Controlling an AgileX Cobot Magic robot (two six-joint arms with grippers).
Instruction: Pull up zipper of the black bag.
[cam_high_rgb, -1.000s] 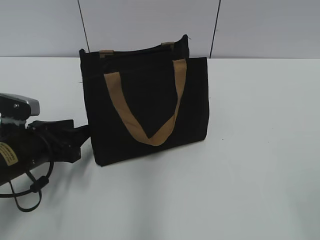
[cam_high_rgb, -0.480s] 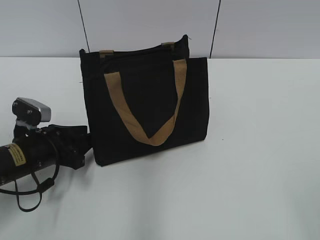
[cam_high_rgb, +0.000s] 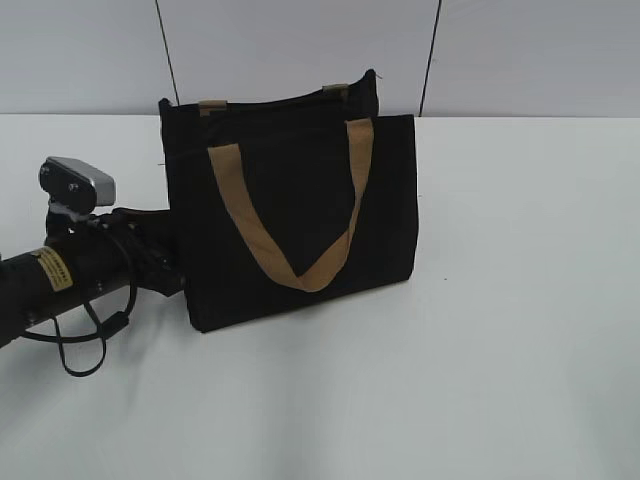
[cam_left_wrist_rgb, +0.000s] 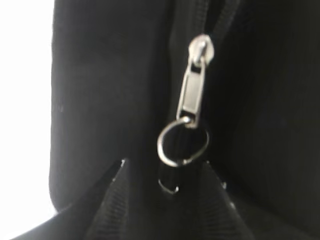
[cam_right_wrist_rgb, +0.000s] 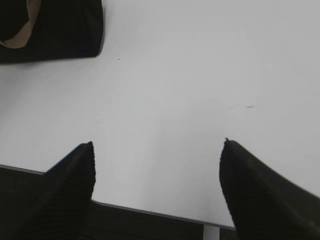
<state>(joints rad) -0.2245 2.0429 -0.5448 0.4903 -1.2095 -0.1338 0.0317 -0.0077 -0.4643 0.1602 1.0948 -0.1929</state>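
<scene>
**Student:** What does the left gripper show?

**Demonstrator:** In the left wrist view its two dark fingertips rise from the bottom edge, with a gap between them. The zipper, a silver pull tab with a ring hanging from its lower end, lies on the black zip line just above that gap. The ring sits near the fingertips; whether they touch it cannot be told, since the close view is blurred. The jaws stand apart and clamp nothing.

**Student:** And from where we stand?

**Demonstrator:** In the exterior view the left arm reaches in from the left edge, its tip pressed up against the left side wall of the black bag. A silver wrist camera sits on top of the arm, and a black cable loops beneath it.

**Student:** Where is the bag?

**Demonstrator:** Upright on the white table, left of centre, near the back wall. A tan handle hangs in a V across its front panel.

**Student:** The right gripper?

**Demonstrator:** Its wrist view shows two dark fingertips spread wide over bare tabletop, holding nothing. A corner of the bag fills the upper left, well apart.
</scene>
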